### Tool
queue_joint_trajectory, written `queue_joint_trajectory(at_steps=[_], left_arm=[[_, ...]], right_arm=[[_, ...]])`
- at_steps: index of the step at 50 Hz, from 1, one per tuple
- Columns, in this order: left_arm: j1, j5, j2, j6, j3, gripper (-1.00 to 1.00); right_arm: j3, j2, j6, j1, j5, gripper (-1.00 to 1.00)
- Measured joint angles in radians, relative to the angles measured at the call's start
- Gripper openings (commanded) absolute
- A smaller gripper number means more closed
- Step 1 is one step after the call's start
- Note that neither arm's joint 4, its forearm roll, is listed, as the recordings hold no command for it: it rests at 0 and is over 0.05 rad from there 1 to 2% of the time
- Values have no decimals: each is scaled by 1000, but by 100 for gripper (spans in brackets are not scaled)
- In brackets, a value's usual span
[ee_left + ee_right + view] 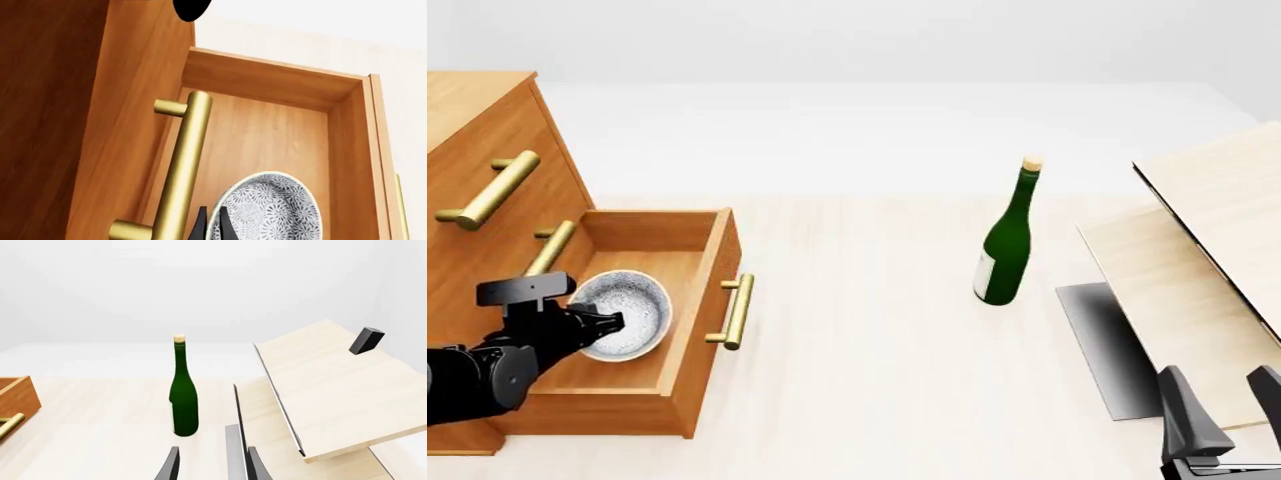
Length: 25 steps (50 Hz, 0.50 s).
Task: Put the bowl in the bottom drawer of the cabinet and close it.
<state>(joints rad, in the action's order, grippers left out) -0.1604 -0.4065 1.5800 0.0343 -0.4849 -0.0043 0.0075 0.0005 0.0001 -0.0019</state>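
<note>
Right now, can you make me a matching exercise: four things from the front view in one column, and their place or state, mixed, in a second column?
Things:
1. bowl
2. bottom drawer
3. green bottle
4. right gripper

States:
a. stands upright on the table
b. pulled out
c. open, holding nothing
d. inside the drawer, left gripper at its rim

Pairs: 1-d, 2-b, 3-a, 4-c

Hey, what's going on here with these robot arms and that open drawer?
The left gripper holds the speckled bowl by its rim inside the open bottom drawer of the wooden cabinet; whether the bowl touches the drawer floor yet is unclear. The right gripper sits open and idle by the pale boards. A green bottle stands on the table.
</note>
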Motion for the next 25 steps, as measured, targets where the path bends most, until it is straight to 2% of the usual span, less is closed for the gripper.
queue_joint_trajectory(at_steps=[3, 4, 25], left_arm=[[0, -1, 2, -2, 0, -100], [0, -2, 3, -3, -1, 100], [6, 9, -5, -6, 3, 100]], right_arm=[[0, 0, 0, 0, 0, 100], [0, 0, 0, 0, 0, 100], [0, 0, 0, 0, 0, 100]])
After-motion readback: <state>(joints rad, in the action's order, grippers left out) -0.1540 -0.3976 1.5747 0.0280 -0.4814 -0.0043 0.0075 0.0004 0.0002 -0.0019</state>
